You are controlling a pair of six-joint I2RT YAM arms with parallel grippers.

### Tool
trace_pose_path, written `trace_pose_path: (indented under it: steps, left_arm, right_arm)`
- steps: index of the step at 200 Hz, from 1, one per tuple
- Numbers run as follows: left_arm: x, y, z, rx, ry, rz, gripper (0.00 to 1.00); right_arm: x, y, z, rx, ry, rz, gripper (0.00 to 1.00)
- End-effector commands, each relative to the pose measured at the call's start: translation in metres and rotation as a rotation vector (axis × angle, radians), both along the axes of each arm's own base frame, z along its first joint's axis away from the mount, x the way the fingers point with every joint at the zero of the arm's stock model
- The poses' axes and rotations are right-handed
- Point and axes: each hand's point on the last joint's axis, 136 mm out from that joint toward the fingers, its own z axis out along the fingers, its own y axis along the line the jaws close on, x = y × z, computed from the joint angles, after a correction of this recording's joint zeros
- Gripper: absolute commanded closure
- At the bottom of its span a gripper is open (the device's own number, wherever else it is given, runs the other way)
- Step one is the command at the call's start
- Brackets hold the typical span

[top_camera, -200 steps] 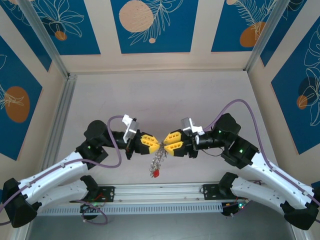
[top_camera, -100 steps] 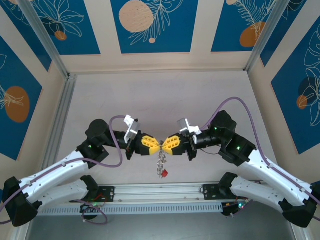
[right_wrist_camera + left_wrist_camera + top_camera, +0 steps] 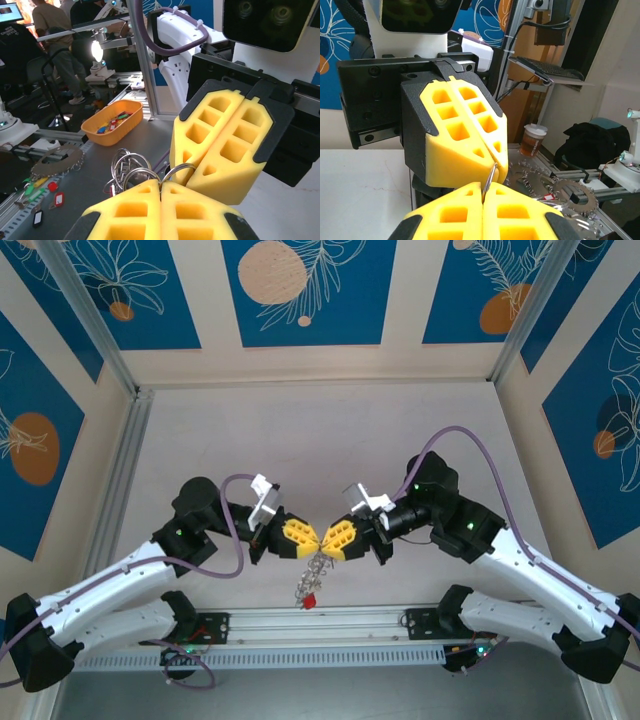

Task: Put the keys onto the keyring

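Observation:
Above the near middle of the table my left gripper (image 3: pixel 314 538) and right gripper (image 3: pixel 328 539) meet tip to tip. Both are shut on the same thin silvery keyring (image 3: pixel 178 170), which bridges the two pairs of yellow pads. In the left wrist view the keyring (image 3: pixel 491 179) shows edge-on, pinched in my left gripper (image 3: pixel 484 192), with the right one's pads (image 3: pixel 465 135) just beyond. My right gripper (image 3: pixel 161 187) grips it from the other side. A bunch of linked rings (image 3: pixel 125 165) hangs below, ending in a red-headed key (image 3: pixel 311 600).
The aluminium rail (image 3: pixel 320 625) runs along the near edge under the hanging chain. Beyond the table, an orange tray (image 3: pixel 111 122) holds coloured tags. A flat grey ring with a chain fringe (image 3: pixel 55 160) lies near loose tags. Walls enclose the far side and both flanks.
The right gripper's jaws closed on the ring. Both grippers shifted slightly nearer, still tip to tip. The hanging chain and red key swung.

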Motion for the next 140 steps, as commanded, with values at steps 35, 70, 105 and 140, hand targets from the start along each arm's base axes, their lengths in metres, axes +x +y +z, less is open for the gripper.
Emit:
trace_pose_path:
  steps: [35, 70, 105, 140]
  left_arm:
    - [0.0149, -0.0061, 0.0077, -0.011, -0.024, 0.079, 1.0]
    - [0.0146, -0.005, 0.0062, -0.002, -0.032, 0.086, 1.0]
    - [0.0142, -0.0042, 0.0053, 0.0, -0.033, 0.089, 1.0]
    - [0.0127, -0.0038, 0.0057, 0.002, -0.035, 0.081, 1.0]
  right_arm:
    - [-0.0274, -0.0039, 0.0128, 0.033, -0.015, 0.168, 1.0]
    - [-0.0306, -0.0034, 0.0141, 0.037, -0.016, 0.196, 1.0]
    - [-0.0293, -0.004, 0.011, 0.027, -0.014, 0.174, 1.0]
    - [-0.0289, -0.0045, 0.0103, 0.024, -0.018, 0.166, 1.0]
